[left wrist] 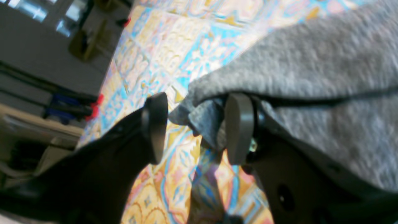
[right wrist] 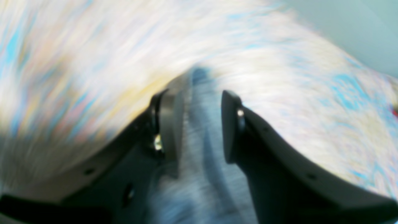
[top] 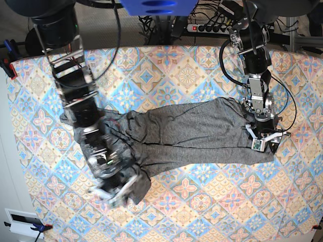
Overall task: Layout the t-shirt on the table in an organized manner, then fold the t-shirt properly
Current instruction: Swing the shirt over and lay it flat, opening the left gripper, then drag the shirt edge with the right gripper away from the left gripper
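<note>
- On the desk (top: 166, 65), a wide top under a cloth of blue, pink and cream diamond tiles with floral medallions, the heather dark-grey soft knit long-sleeved t-shirt (top: 192, 133) lies spread crosswise, wrinkled, with no print or label readable.
- Left pincer (top: 263, 142) sits at the shirt's corner on the base view's right. In the left wrist view its jaws stand apart (left wrist: 197, 127); a folded bit of grey hem lies between them, against one pad only, not clamped.
- Right pincer (top: 115, 193) is low at the bunched end of the shirt on the base view's left, blurred. In the right wrist view its jaws are parted (right wrist: 199, 124), grey fabric lying loosely in the gap; blur hides any contact.
- No writing can be read anywhere in view.
</note>
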`<move>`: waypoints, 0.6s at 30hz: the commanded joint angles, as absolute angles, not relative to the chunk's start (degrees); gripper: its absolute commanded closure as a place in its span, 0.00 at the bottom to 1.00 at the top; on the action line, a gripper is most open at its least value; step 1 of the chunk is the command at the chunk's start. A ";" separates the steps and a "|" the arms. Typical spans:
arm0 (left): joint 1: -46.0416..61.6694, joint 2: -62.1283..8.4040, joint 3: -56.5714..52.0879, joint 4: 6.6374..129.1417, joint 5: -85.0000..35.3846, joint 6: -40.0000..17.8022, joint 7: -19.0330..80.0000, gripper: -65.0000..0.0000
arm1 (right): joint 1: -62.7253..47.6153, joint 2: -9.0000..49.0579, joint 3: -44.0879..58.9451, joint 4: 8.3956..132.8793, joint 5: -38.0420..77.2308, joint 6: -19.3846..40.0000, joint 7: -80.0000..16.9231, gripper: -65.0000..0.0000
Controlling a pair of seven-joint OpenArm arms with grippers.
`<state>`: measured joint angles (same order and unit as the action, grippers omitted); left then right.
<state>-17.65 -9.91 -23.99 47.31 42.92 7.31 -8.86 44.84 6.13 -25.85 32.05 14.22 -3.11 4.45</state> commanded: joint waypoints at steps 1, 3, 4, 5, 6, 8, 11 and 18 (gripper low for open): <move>-19.12 -10.86 -24.04 48.48 41.01 8.22 -10.24 0.54 | 47.34 9.01 -20.62 35.03 15.87 -4.44 4.62 0.70; -17.27 -11.82 -24.04 48.57 38.11 8.22 -10.24 0.54 | 43.82 11.56 -8.75 41.63 19.21 -4.44 -0.66 0.69; -16.40 -12.70 -23.96 48.57 37.14 8.22 -10.24 0.54 | 41.19 12.26 -2.95 45.58 20.62 -4.44 -3.91 0.69; -15.69 -12.88 -23.96 48.57 36.44 8.22 -10.24 0.54 | 38.64 12.70 1.63 49.63 21.41 -4.44 -6.81 0.69; -15.16 -12.88 -23.96 48.57 36.00 8.22 -10.24 0.54 | 35.38 12.88 6.55 54.55 21.93 -4.44 -10.24 0.69; -13.76 -12.88 -23.96 48.57 35.65 8.22 -10.24 0.54 | 28.44 12.79 14.73 63.60 22.02 -4.44 -16.84 0.69; -12.44 -12.88 -23.96 48.57 35.65 8.22 -10.24 0.54 | 18.77 12.79 23.78 77.14 22.11 -4.44 -23.87 0.69; -11.47 -12.88 -23.96 48.48 35.65 8.22 -10.42 0.54 | 1.89 7.96 27.91 99.12 22.29 -4.44 -29.32 0.69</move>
<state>-11.05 -12.34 -23.94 48.10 34.87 8.25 -10.70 1.13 7.57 28.08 98.41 21.89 -4.95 -30.04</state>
